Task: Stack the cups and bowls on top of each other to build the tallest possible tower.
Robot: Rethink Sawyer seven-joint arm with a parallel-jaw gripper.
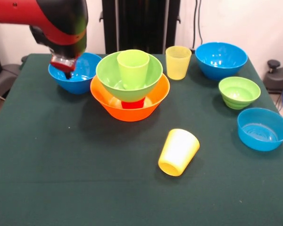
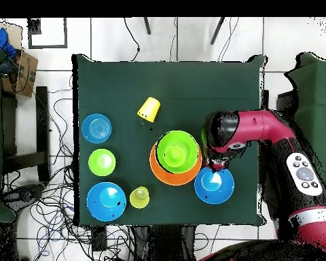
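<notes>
The gripper (image 1: 67,69) hangs just over the near rim of a medium blue bowl (image 1: 82,75); whether it is parted, closed, or touching the bowl cannot be told, and nothing shows in its grasp. Just beside it stands the tower (image 1: 129,84): an orange bowl (image 1: 127,108), a red cup (image 1: 133,103) inside, a lime green bowl (image 1: 108,75) on that, and a lime green cup (image 1: 133,68) upright on top. Well apart from the gripper, a bright yellow cup (image 1: 178,151) lies on its side.

The large orange plastic bowl (image 1: 130,104) and the large lime green plastic bowl (image 1: 129,74) look smooth and glossy. The pale yellow plastic cup (image 1: 178,62) looks translucent. Matt dark green cloth covers the desk (image 1: 75,174).
</notes>
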